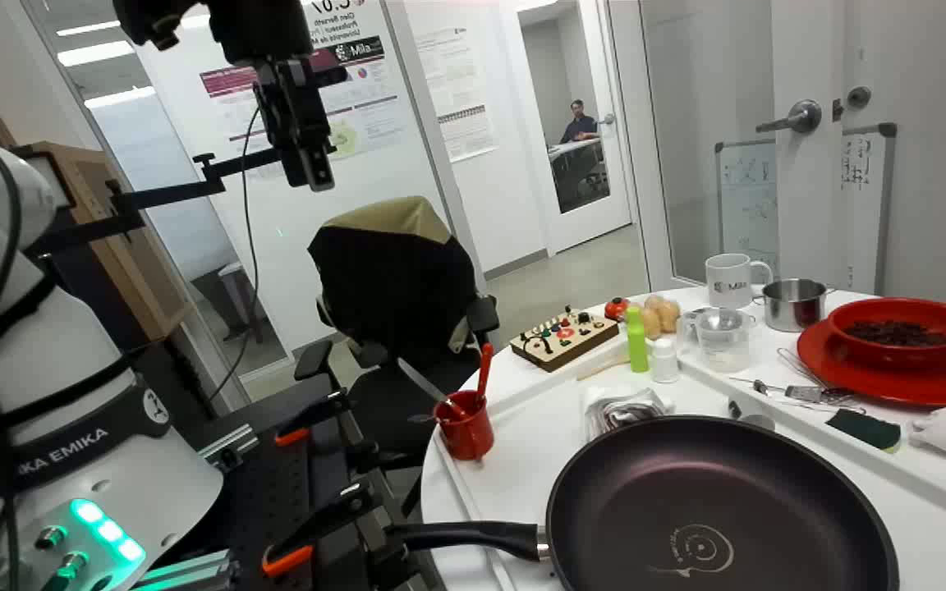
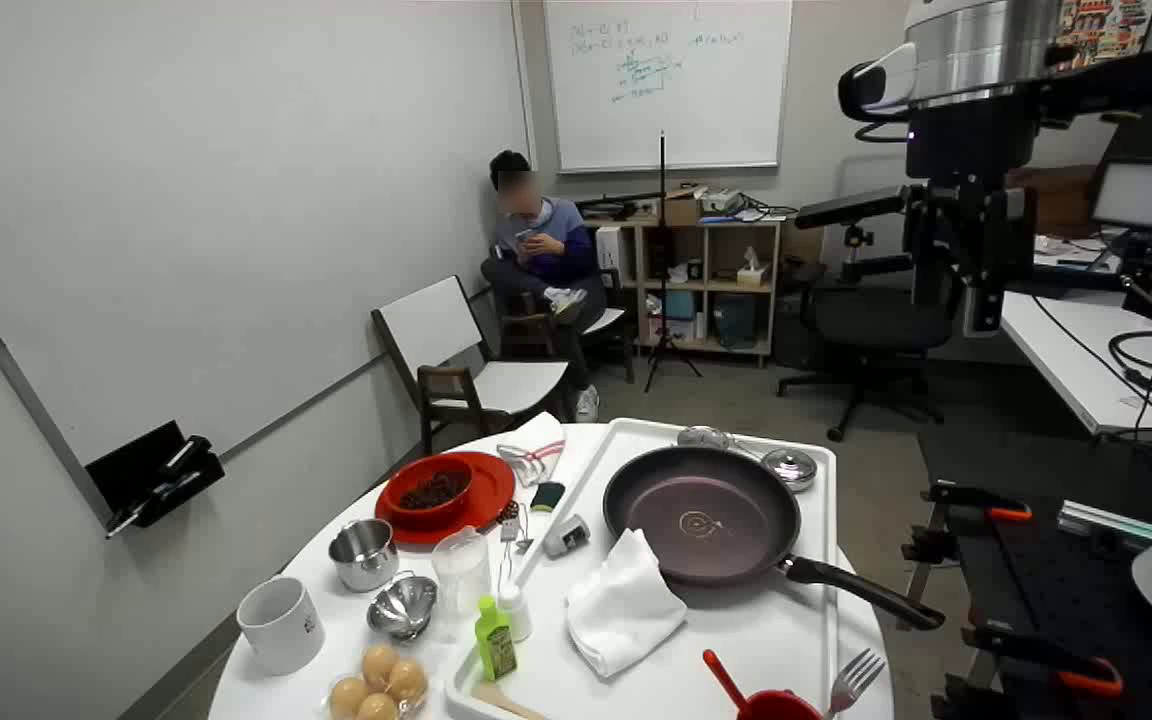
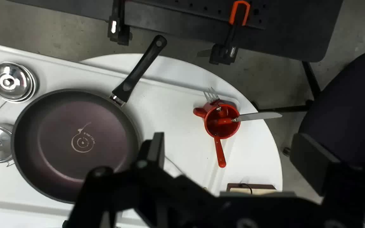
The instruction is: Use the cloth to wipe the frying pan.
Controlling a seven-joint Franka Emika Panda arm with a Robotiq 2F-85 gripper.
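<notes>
Cloth (image 2: pixel 626 610): white, folded, lying on the tray (image 2: pixel 756 635) just beside the frying pan (image 2: pixel 701 515), whose handle (image 2: pixel 866 590) reaches past the tray's edge. We note the gripper (image 3: pixel 231 152) hanging high, well apart from both, jaws standing wide.

In an exterior view, the frying pan (image 2: pixel 701 520) lies on the tray (image 2: pixel 751 625), the cloth (image 2: pixel 626 612) before it. Left of the tray, a bowl (image 2: pixel 428 517) sits on a plate (image 2: pixel 496 486), behind a mug (image 2: pixel 278 625). A cup (image 1: pixel 470 440) holds a fork (image 2: pixel 848 688) and a knife (image 3: pixel 258 116).
</notes>
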